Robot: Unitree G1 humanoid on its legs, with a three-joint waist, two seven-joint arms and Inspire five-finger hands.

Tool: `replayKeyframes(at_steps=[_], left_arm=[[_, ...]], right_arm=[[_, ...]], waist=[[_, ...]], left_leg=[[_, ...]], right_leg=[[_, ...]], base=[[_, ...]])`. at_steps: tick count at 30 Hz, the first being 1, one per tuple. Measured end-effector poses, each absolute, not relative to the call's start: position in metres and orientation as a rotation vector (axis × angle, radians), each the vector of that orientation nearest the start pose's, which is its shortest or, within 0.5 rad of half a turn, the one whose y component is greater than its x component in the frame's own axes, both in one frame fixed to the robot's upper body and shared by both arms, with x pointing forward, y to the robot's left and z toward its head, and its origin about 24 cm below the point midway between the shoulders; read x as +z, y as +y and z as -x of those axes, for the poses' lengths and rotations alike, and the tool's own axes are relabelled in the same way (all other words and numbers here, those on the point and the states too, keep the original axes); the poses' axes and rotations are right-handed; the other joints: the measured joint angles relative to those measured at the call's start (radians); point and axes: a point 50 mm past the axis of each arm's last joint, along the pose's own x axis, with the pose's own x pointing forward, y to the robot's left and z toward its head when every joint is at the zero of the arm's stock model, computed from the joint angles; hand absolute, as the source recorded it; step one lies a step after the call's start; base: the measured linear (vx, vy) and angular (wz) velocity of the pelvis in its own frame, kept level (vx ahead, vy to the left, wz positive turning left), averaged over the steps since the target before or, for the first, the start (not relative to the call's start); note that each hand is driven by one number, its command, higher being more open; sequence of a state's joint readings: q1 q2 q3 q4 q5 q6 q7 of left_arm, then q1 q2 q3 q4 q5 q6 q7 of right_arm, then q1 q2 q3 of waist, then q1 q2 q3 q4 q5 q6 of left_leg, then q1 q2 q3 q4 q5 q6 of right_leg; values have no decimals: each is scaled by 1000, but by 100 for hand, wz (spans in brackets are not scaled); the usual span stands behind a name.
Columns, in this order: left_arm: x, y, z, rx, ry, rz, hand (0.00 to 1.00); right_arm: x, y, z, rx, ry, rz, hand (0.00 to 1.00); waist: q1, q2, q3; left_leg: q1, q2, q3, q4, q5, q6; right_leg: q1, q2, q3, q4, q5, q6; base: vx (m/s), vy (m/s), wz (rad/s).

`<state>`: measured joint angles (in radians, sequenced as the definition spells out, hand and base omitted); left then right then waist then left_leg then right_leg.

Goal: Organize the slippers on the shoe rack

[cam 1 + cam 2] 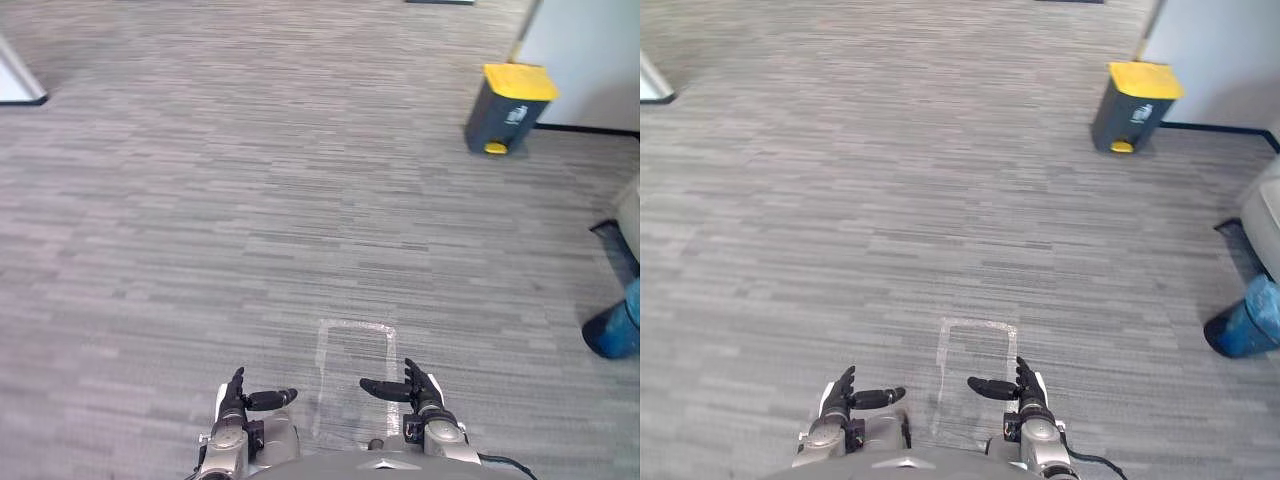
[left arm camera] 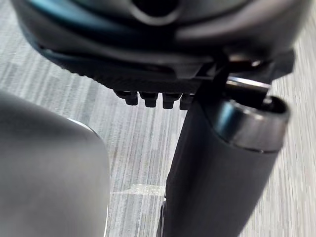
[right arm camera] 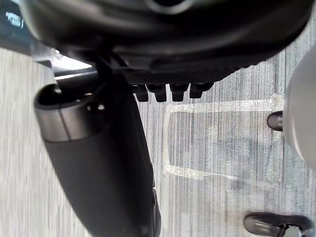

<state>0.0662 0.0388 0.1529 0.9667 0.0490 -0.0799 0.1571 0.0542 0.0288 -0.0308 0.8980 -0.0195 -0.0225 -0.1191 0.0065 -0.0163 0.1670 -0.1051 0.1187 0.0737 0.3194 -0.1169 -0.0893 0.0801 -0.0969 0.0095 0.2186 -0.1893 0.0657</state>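
- Grey carpet [image 1: 250, 200] covered the floor ahead of me, striped in short bands of lighter and darker grey.
- My left hand [image 1: 237, 398] hung low and close to my body, its fingers straight and relaxed, the thumb pointing inward, with nothing in it.
- My right hand [image 1: 417, 388] hung level with it in the same way: fingers straight, thumb pointing in toward the left one, holding nothing.
- The two thumbs pointed at each other, well apart.
- A pale tape outline [image 1: 355, 324], a rectangle with rounded corners, lay on the carpet between my hands and ran a little beyond them.
- A dark bin [image 1: 508, 108] with a yellow lid stood far off to the right, just beside a white wall [image 1: 590, 50].
- A blue thing [image 1: 612, 330] sat at the right edge, nearer to me than the bin; I could not tell what it was.
- Where the slippers and the shoe rack were, I could not tell.
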Motion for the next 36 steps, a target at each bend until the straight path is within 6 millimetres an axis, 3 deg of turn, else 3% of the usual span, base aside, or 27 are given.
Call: replayKeyframes(at_steps=[2,3,5,7,8,11,13,14,16,18,20,22,24,25,26,28,31,32,33,34,35,36], left_arm=[[-148,203,-120,307,952,-105,100],[-148,205,-119,307,957,-109,100],[-152,205,-113,300,992,-117,100],[-153,204,-112,292,1002,-122,100],[-154,202,-110,275,1008,-136,100],[-155,201,-109,244,1016,-158,100],[-155,200,-111,233,1016,-158,100],[-154,201,-113,228,1012,-160,100],[-155,191,-115,203,1016,-144,100],[-157,177,-115,160,1019,-118,100],[-157,174,-115,144,1016,-118,100],[-155,181,-120,135,1006,-154,100],[-155,185,-119,163,1009,-143,100],[-154,185,-121,191,999,-122,100],[-153,183,-121,200,994,-104,100],[-153,181,-122,197,987,-98,100],[-151,182,-124,203,966,-95,100],[-151,180,-125,202,962,-89,100],[-151,179,-125,206,961,-83,100],[-151,178,-123,208,965,-80,100],[-152,179,-121,219,975,-72,100],[-153,182,-119,223,983,-81,100]], right_arm=[[-148,-141,-132,-113,956,5,100],[-148,-140,-132,-110,963,1,100],[-149,-138,-135,-100,966,2,100],[-148,-138,-139,-93,959,7,100],[-146,-137,-143,-77,948,21,100],[-145,-134,-149,-40,936,56,100],[-143,-134,-154,-27,922,69,100],[-143,-134,-154,-25,923,71,100],[-143,-148,-156,-36,922,114,100],[-141,-163,-160,-64,915,148,100],[-142,-170,-157,-90,923,148,100],[-145,-173,-149,-106,944,145,100],[-146,-178,-142,-122,956,145,100],[-147,-184,-138,-134,962,155,100],[-146,-186,-138,-141,962,156,100],[-146,-188,-138,-155,964,145,100],[-147,-189,-137,-175,967,131,100],[-147,-190,-136,-186,969,126,100],[-147,-191,-134,-192,972,127,100],[-147,-192,-133,-196,974,130,100],[-148,-193,-130,-203,979,131,100],[-149,-189,-126,-210,985,114,100]], waist=[[-5,-39,-25],[-5,-45,-29],[-5,-37,-25],[-6,-20,-16],[-12,-10,-10],[-20,-1,-10],[-23,-3,-2],[-23,-14,5],[-21,42,12],[-32,74,18],[-39,72,17],[-45,34,26],[-43,33,27],[-26,49,27],[-15,59,29],[-13,66,33],[-9,62,35],[-8,62,35],[-5,62,35],[-4,65,31],[-6,72,19],[-9,51,5]], left_leg=[[10,-21,64,53,-59,35],[22,-24,86,58,-73,41],[120,-27,185,-1,-94,60],[186,-23,249,-47,-91,66],[239,-23,304,-82,-93,71],[279,-22,360,-128,-93,71],[294,-24,393,-137,-93,70],[313,-40,406,-138,-96,65],[330,-13,407,-144,-103,53],[361,-13,361,-213,-105,41],[367,-5,342,-209,-87,30],[309,28,326,-44,-96,9],[228,93,325,212,-100,1],[164,134,308,376,-122,-4],[143,139,287,419,-144,-3],[93,113,244,413,-190,17],[37,24,93,182,-204,21],[18,-7,-2,99,-193,23],[19,-26,-70,41,-144,11],[25,-30,-82,30,-107,4],[56,-38,-61,18,-52,34],[76,-48,-15,-2,-62,43]], right_leg=[[0,-38,33,-5,5,7],[-2,-45,46,3,8,12],[-57,-60,53,130,29,37],[-113,-75,-9,250,44,38],[-161,-116,-159,363,23,13],[-221,-144,-394,428,-25,-61],[-255,-130,-513,338,-25,-75],[-249,-112,-550,234,24,-126],[-219,-50,-529,182,52,-148],[-208,0,-493,142,53,-149],[-194,16,-492,130,48,-147],[-160,26,-491,77,46,-137],[-104,54,-471,18,53,-131],[-83,77,-433,5,50,-144],[-75,85,-410,4,49,-147],[-56,89,-342,1,50,-152],[-44,77,-209,9,45,-134],[-47,73,-152,26,34,-115],[-57,70,-104,52,19,-96],[-61,73,-81,65,10,-83],[-68,77,-26,90,-3,-54],[-70,63,12,80,-2,-42]], base=[[345,338,-77],[273,279,-83],[226,262,-111],[169,236,-117],[136,189,-114],[136,50,-71],[168,-87,-68],[186,-100,-71],[174,-73,-78],[128,-63,-69],[65,-62,-17],[47,-85,2],[77,-76,-26],[99,-35,-68],[133,72,-102],[122,124,-107],[130,156,-136],[151,191,-131],[188,234,-127],[196,232,-129],[230,255,-116],[245,265,-107]])
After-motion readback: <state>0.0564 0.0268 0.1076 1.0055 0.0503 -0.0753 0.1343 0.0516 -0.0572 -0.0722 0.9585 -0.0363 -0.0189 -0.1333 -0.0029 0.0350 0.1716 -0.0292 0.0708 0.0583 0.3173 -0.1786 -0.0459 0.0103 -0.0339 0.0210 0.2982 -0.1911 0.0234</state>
